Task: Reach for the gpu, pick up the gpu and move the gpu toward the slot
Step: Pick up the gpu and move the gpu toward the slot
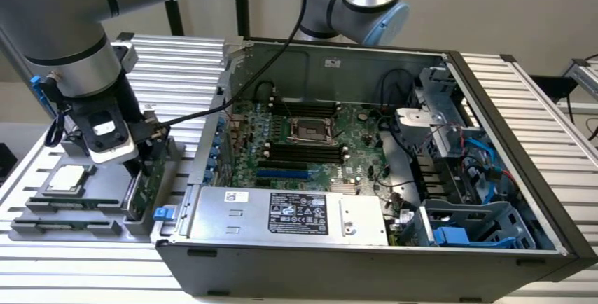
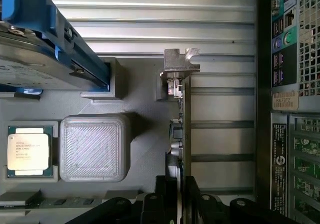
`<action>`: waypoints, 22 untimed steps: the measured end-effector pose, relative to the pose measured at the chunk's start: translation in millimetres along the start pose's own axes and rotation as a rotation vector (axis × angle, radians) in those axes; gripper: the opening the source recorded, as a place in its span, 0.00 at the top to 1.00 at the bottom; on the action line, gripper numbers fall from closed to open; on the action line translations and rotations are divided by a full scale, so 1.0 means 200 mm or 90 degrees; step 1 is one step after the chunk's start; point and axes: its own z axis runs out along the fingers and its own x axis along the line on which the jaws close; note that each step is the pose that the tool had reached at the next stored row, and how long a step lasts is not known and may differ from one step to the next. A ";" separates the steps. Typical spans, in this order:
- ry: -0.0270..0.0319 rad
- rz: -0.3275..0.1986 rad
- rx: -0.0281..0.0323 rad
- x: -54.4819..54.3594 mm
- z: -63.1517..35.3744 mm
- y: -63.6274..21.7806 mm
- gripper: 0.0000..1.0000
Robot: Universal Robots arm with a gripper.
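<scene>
On the ribbed aluminium tabletop (image 1: pixel 523 94), just beside the open computer case (image 1: pixel 374 255), the gpu (image 2: pixel 183 109) stands edge-up in its grey holder (image 2: pixel 142 139), so my end effector (image 2: pixel 181 200) grips its exposed top edge, closed narrow.

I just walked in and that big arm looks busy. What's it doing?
The robot arm's gripper is down at the gpu, a thin green card standing on edge in a gray holder beside the open computer case. The card is in its holder, not in the case. A small square chip and a hard drive with blue rails sit close by.
</scene>
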 end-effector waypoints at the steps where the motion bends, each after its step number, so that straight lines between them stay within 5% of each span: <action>1: 0.0000 0.000 0.0001 0.00 0.000 0.000 0.71; 10: 0.0026 0.000 0.0000 0.00 0.000 0.000 0.74; 22: 0.0295 0.001 0.0002 -0.04 -0.028 0.001 0.74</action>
